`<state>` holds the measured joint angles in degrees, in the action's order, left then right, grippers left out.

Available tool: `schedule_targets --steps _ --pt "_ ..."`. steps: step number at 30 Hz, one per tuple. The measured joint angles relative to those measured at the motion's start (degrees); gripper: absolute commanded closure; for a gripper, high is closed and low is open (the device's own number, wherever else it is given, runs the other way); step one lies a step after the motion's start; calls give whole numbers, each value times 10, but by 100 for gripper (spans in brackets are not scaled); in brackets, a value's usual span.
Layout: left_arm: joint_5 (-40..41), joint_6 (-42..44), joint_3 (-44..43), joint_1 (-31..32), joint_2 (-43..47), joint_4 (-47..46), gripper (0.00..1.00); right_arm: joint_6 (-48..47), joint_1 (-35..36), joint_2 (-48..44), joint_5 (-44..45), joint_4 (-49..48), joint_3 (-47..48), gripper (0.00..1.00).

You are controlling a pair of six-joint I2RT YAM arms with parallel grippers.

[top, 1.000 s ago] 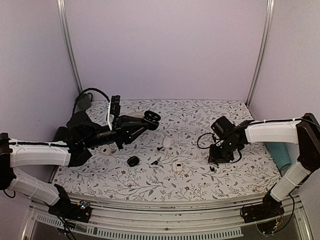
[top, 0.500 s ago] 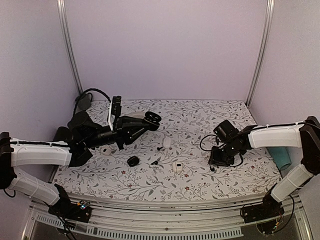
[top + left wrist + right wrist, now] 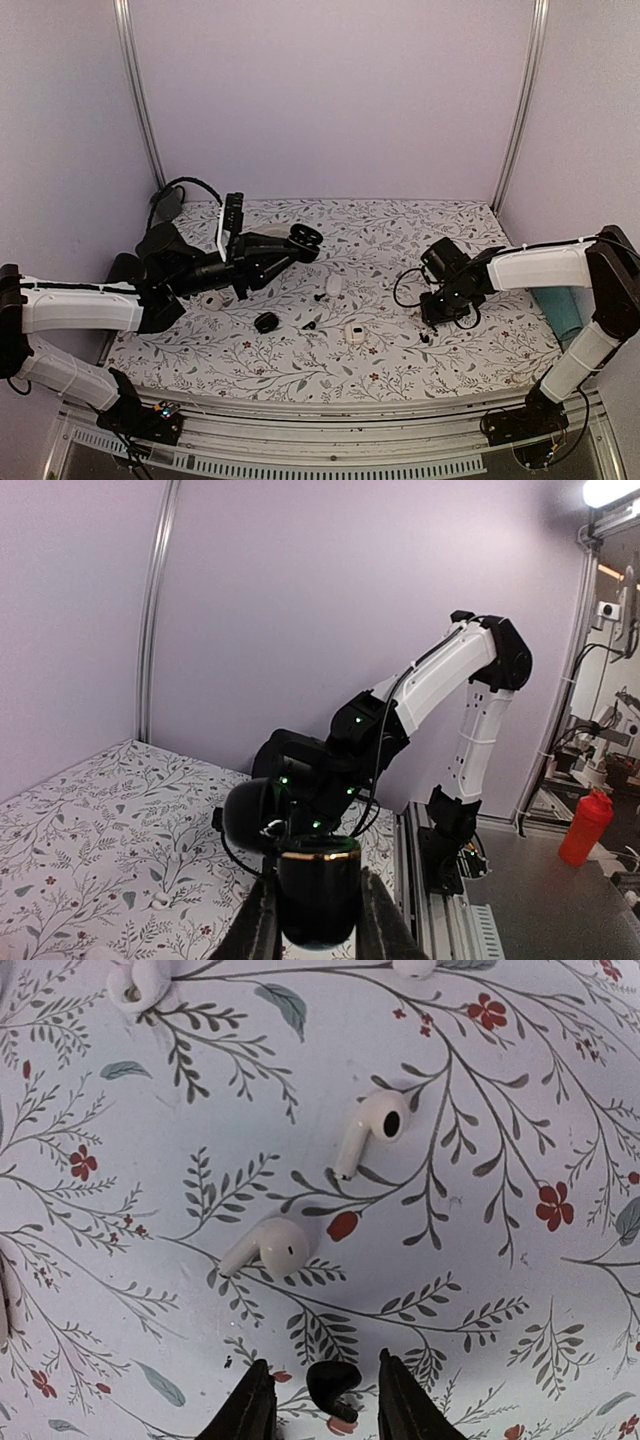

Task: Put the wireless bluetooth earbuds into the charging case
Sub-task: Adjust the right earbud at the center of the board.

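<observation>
Black earbud (image 3: 333,1385) is seen lying on the flowered table (image 3: 480,1110) between the parted fingers of the right gripper (image 3: 323,1365), not touched by them, while the black charging case (image 3: 318,900) is held tight, up off the table, by the left gripper (image 3: 317,880).

Left end effector (image 3: 318,882) raised, tight on the black charging case (image 3: 318,895); right end effector (image 3: 325,1363) low, jaws apart.

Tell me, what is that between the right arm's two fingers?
A small black earbud lies on the flowered cloth between the right fingers, touching neither; the right wrist view shows it.
</observation>
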<state>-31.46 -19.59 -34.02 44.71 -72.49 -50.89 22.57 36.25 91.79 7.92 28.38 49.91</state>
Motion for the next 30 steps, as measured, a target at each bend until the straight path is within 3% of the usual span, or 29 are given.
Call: schedule_targets --steps 7,11,30 --pt "0 1 -1 0 0 10 100 -76 -10 -22 -16 -23 -17 68" --pt "-3 1 -5 0 0 11 100 -100 -25 -6 -47 -28 -17 63" --pt "-5 1 -5 0 1 22 100 -115 -45 15 -81 -29 -17 65"
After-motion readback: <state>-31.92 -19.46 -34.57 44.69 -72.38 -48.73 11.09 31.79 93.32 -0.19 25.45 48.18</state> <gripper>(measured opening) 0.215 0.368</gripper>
